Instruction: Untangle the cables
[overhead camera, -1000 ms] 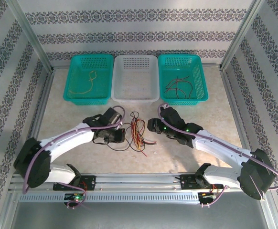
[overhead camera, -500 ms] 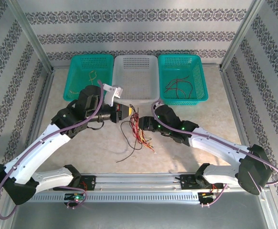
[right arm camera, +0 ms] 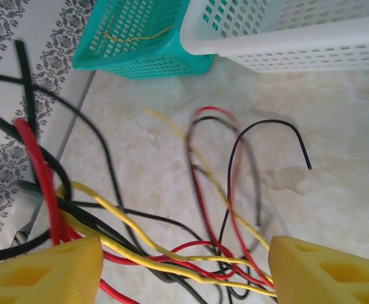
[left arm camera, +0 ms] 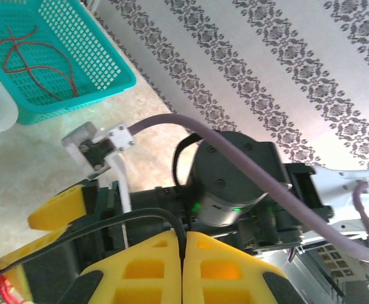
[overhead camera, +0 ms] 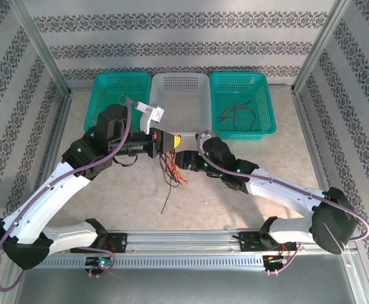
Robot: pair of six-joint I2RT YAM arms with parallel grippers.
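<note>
Your left gripper (left arm camera: 182, 263) is pinched tight on a black cable (left arm camera: 182, 231) and holds up the tangle of red, black and yellow cables (overhead camera: 172, 172), which dangles between the two arms just in front of the white basket (overhead camera: 182, 120). Your right gripper (right arm camera: 184, 269) stands wide apart with nothing gripped, and the strands run through the gap between its fingers. This looks like the separating step, so next close the right on one strand only and draw it away from the left.
</note>
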